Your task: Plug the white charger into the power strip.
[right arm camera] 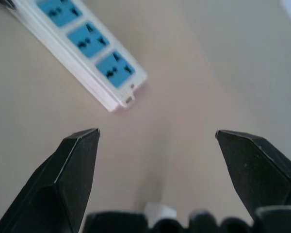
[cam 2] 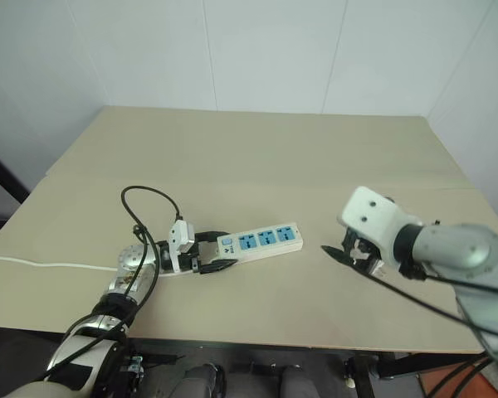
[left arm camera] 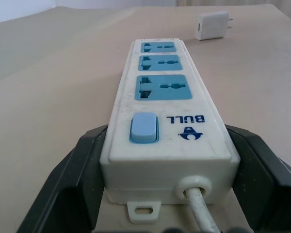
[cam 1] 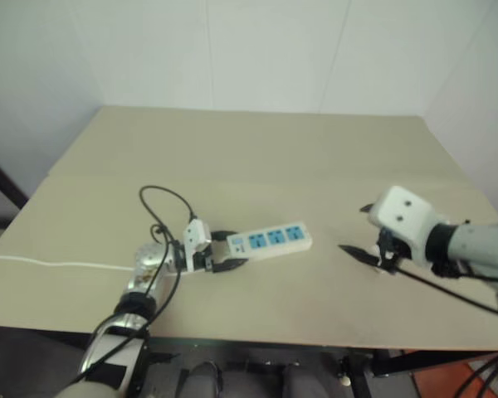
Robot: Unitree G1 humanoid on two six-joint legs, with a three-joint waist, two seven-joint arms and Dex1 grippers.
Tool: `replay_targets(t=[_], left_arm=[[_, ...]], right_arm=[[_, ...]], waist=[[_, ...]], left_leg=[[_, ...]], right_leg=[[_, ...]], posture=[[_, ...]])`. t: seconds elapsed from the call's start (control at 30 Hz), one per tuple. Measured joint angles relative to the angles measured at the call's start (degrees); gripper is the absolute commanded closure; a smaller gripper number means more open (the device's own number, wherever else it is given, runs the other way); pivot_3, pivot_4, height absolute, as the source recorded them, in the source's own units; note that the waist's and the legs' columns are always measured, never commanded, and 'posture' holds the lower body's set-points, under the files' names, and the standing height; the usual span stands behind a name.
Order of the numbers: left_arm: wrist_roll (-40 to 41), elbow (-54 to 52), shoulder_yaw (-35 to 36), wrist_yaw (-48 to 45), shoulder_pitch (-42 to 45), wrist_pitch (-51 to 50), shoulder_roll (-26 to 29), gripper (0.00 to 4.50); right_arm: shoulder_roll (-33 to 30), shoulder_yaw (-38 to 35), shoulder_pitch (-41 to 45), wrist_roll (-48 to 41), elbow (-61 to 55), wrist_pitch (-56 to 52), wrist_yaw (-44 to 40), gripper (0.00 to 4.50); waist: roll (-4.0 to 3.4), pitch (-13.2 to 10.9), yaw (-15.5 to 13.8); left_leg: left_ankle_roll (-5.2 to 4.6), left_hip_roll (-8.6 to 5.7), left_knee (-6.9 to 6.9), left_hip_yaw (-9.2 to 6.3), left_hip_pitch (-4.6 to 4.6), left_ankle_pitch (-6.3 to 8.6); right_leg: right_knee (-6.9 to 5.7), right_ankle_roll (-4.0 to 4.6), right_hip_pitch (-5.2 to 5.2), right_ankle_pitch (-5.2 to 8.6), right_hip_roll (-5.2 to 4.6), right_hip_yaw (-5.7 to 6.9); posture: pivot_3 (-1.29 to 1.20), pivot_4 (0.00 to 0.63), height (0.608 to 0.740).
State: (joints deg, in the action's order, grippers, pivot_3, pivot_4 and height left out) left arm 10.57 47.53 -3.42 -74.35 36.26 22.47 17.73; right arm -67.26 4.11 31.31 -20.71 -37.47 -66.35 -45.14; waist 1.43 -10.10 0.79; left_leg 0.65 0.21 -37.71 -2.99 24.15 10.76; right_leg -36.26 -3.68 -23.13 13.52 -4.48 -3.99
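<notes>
On beige counter (cam 1: 257,166), power strip (cam 1: 270,239) lies flat, switch end clamped between fingers of left pincer (cam 2: 217,252); thin cord (cam 1: 50,264) trails off from that end. White charger (left arm camera: 212,25) lies on counter beyond strip's far end, well apart. Right pincer (right arm camera: 157,141) held spread wide above counter near strip's far end, nothing grasped.

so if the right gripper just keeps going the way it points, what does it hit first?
Probably bare table. The right gripper is open and aims down at the tabletop just short of the far end of the power strip; the strip sits off to one side of that line, though depth is hard to judge.
</notes>
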Motion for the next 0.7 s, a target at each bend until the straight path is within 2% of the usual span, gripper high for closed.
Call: replay_targets(t=[0.13, 0.33, 0.5, 0.7], left_arm=[[0.0, 0.7, -0.6, -1.5, 1.1, 0.1, -0.1, 1.24], [0.1, 1.8, -1.1, -3.1, 2.3, 0.4, -0.3, 1.24], [0.0, 3.0, -1.4, -4.9, 3.6, 0.8, -0.6, 1.24], [0.0, 5.1, -1.5, -6.4, 5.0, 1.1, -0.7, 1.24]], right_arm=[[0.4, 14.5, 16.0, 0.3, 11.4, -8.2, -4.5, 0.00], [4.7, 32.0, 31.9, 5.2, 29.4, -9.3, -12.1, 0.00], [8.4, 40.7, 35.4, 8.8, 41.6, -8.3, -17.7, 0.00], [10.6, 43.3, 36.6, 11.6, 50.5, -6.8, -22.1, 0.00]], waist=[[0.00, 0.0, 0.0], [-0.02, 0.0, -0.1], [-0.03, 0.0, -0.2], [-0.04, 0.0, -0.1]], left_leg=[[0.00, 0.01, 0.01, 0.01, 0.20, 0.00], [-0.01, -0.02, 0.02, -0.01, 0.51, 0.00], [-0.01, -0.06, -0.03, -0.01, 0.81, 0.00], [-0.02, -0.08, -0.10, -0.04, 0.95, -0.01]], right_leg=[[0.19, 0.34, -0.13, -0.29, 0.00, 0.02], [0.13, 0.34, -0.46, -0.32, 0.01, 0.04], [-0.03, 0.33, -0.85, -0.36, 0.00, 0.01], [-0.48, 0.37, -1.15, -0.38, 0.03, 0.01]], posture=[[0.00, 0.150, 0.740], [0.00, 0.150, 0.740], [0.00, 0.150, 0.740], [0.00, 0.150, 0.740]])
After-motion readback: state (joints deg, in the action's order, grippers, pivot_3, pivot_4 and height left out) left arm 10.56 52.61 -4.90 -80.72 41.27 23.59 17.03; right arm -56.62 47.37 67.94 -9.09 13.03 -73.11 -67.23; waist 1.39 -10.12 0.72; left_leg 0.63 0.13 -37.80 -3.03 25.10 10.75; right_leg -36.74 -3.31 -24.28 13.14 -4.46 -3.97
